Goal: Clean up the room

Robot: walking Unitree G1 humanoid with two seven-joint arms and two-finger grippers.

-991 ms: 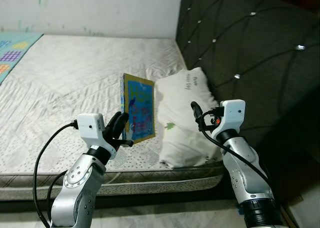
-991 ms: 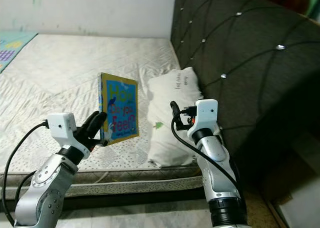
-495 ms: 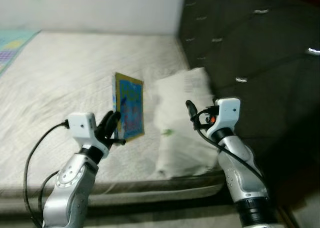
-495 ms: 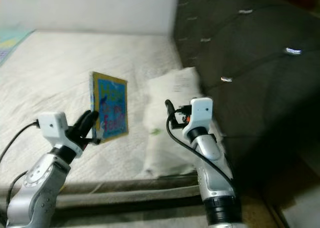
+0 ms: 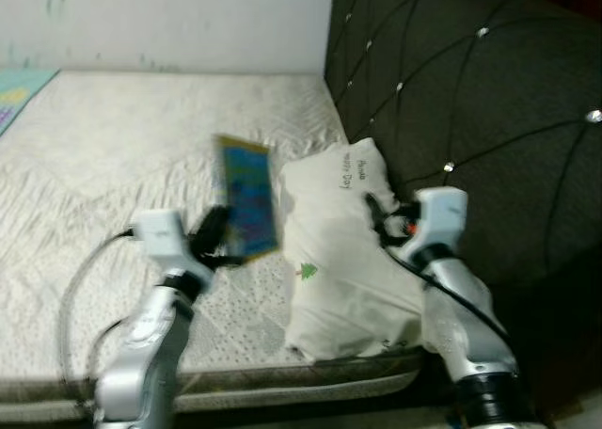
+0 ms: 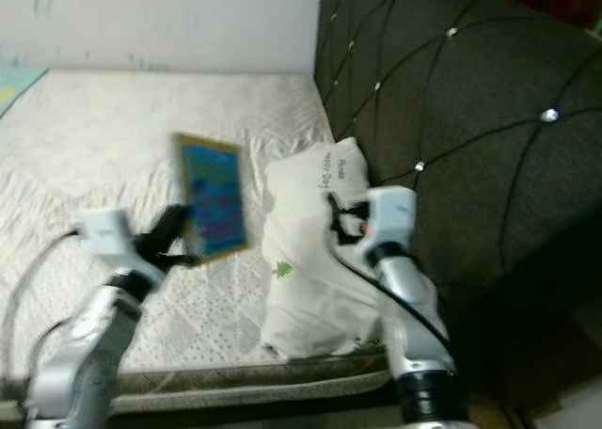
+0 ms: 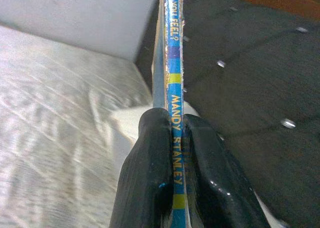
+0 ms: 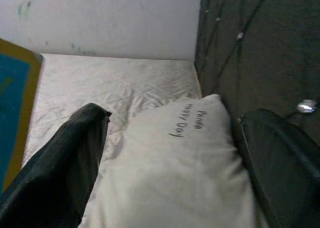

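While our left gripper (image 7: 172,188) has its two black fingers (image 7: 147,178) clenched on the spine edge of the book (image 5: 246,209), near its lower end, we hold that book upright above the mattress (image 5: 113,156), a blue cover with a yellow border turned toward our head camera; the head views are blurred, so the cover print cannot be read there. Along the left wrist camera we see the spine running straight out between the pads, blue and yellow, with the words "MANDY STANLEY" printed on it. At about three o'clock from the book lies the white pillow (image 5: 353,250), just beside it, resting at the mattress's near edge against the dark tufted headboard (image 5: 470,90). Our right gripper (image 8: 170,153) is raised over the pillow, its fingers spread wide apart and grasping nothing; between them the right wrist camera shows the pillow's black lettering "Panda Happy Day". At nine o'clock of the mattress, a corner of a colourful mat (image 5: 23,79) shows along the far edge, below the pale wall (image 5: 169,20).
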